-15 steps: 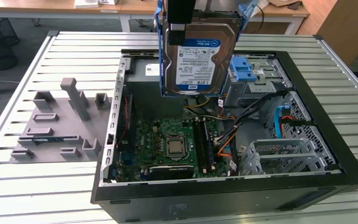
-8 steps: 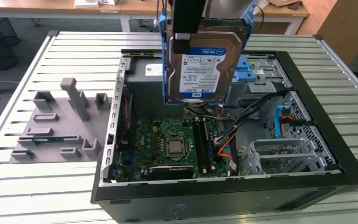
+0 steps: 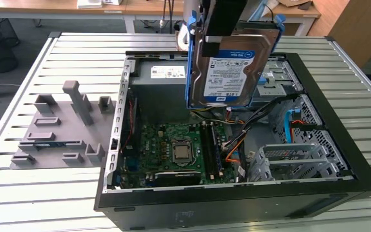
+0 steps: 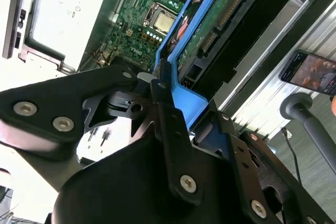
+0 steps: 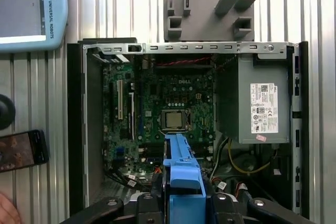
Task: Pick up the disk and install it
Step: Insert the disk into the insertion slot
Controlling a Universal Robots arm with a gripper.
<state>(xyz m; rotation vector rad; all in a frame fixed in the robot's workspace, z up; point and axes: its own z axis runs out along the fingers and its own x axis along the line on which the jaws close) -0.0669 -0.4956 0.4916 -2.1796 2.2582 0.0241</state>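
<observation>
Blue plastic is what I've got pinched right now: my pincer [image 4: 170, 106] is closed hard on the blue frame [image 4: 184, 90] that wraps the disk [image 4: 223, 17], and in the second wrist view the frame's end sits squeezed between the black fingers with no slack showing. Whether the pads also touch the metal body I can't quite make out from there. Over to the exterior view: the disk [image 3: 231, 67] hangs off the table, nearly upright, its blue-and-white label turned to the camera, with my pincer [image 3: 224, 29] gripping it from above. It floats over the open computer case [image 3: 340, 183], clear of everything inside, with the grey power box [image 3: 163, 72] beside it toward the exterior view's left and the metal drive cage [image 3: 295, 159] lower down toward the exterior view's right. The green main board [image 3: 179, 145] lies flat on the case floor, its square chip socket in plain sight. In the first wrist view I look straight down the blue frame [image 5: 181, 166] into the case, with the power box and its white sticker [image 5: 262, 108] against one wall. The case lies on a slatted metal table [image 3: 44, 203], and a grey holder plate [image 3: 63, 130] with upright blocks rests just beside it. A phone [image 5: 21, 150] lies on the slats too, near the case.
</observation>
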